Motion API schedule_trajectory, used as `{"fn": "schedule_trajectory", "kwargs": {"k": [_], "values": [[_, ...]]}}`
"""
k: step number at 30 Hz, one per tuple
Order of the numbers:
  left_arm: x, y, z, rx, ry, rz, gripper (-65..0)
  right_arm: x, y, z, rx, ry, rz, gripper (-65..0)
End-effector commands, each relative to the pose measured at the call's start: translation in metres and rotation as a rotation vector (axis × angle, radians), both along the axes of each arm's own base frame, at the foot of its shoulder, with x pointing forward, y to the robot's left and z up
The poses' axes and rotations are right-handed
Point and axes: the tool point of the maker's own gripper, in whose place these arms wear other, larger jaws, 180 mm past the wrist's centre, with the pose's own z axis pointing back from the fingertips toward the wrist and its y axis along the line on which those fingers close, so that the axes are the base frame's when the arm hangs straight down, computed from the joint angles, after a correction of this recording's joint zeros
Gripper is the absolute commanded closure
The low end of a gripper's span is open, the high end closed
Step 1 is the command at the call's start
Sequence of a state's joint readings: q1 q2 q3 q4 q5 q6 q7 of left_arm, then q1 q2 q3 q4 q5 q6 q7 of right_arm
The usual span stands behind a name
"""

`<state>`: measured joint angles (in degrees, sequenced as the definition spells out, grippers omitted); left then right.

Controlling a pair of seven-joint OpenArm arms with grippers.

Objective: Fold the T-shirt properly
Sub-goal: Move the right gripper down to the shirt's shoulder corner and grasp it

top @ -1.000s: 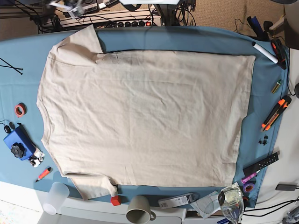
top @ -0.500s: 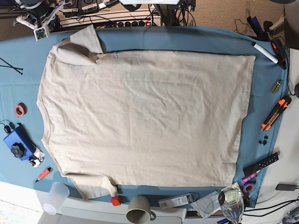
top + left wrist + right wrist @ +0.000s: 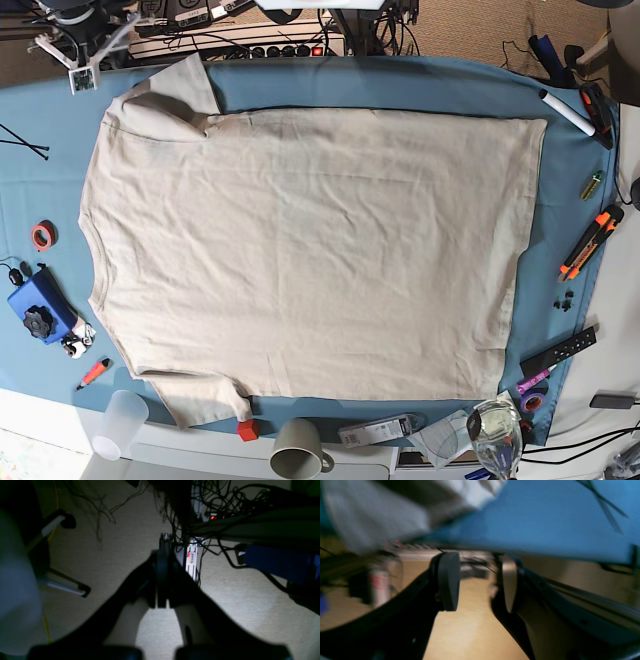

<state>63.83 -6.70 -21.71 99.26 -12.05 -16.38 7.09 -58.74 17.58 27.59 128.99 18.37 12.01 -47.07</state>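
Observation:
The beige T-shirt [image 3: 300,250] lies flat on the teal table cloth [image 3: 400,85], collar side to the left and hem to the right. One sleeve [image 3: 180,95] is at the top left, the other at the bottom left. My right gripper [image 3: 82,50] hovers past the table's top left corner, near that sleeve. In the right wrist view it [image 3: 480,580] is open and empty, with a blurred shirt edge [image 3: 370,517] above it. My left gripper [image 3: 164,540] is shut and empty over the floor, and does not show in the base view.
A red tape roll [image 3: 43,236], blue box [image 3: 38,305] and red marker [image 3: 93,373] lie on the left. A plastic cup [image 3: 120,423], beige-grey mug [image 3: 297,450] and glass [image 3: 494,432] stand along the front edge. Orange cutters [image 3: 592,240], a white marker [image 3: 566,112] and a remote [image 3: 558,351] lie on the right.
My right gripper has moved left along the table's far edge, from the top middle-left to the top left corner. The T-shirt has not moved.

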Motion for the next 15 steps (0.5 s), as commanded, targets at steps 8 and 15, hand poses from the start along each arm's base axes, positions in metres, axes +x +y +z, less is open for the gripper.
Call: {"fn": "schedule_trajectory", "kwargs": {"k": [8, 15], "values": [[-0.001, 0.001, 0.004, 0.001, -0.007, -0.006, 0.0, 0.018, 0.040, 0.008, 0.178, -0.073, 0.140, -27.9], [0.000, 0.006, 0.005, 0.009, -0.008, -0.023, 0.0, 0.017, 0.084, 0.018, 0.425, -0.120, 0.212, -27.9]]}}
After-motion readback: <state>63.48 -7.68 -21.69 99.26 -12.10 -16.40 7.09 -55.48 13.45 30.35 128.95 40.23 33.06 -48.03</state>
